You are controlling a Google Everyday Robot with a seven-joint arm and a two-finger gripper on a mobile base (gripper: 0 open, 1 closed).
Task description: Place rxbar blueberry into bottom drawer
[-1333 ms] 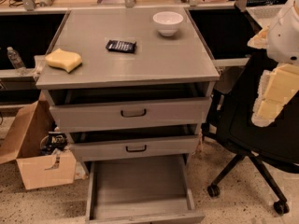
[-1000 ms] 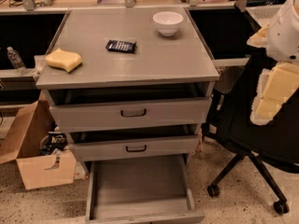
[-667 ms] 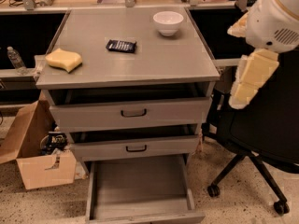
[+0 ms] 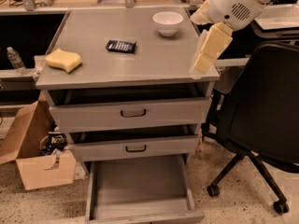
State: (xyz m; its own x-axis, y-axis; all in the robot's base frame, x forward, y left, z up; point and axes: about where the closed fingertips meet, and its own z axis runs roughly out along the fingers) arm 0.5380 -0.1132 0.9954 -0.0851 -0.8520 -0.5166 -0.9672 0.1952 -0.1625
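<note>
The pincer (image 4: 205,52), its state not discernible, was held at the tabletop (image 4: 154,66) edge. The bar (image 4: 121,46) was best pinched across its width.

The cream-yellow gripper (image 4: 201,64) hangs at the right front corner of the bench (image 4: 140,66). Bench and bottom drawer (image 4: 138,185) are plain grey. The rxbar blueberry (image 4: 121,46) is navy-black with pale lettering, the sponge (image 4: 63,59) by the left edge yellow, the bowl (image 4: 168,23) white.

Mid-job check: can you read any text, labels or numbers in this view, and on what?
On the rxbar blueberry wrapper: pale lettering, too blurred to read.
On the packet in the cardboard box: print, unreadable.
Nothing else shows text, including the gripper over the right edge of the cabinet top.
</note>
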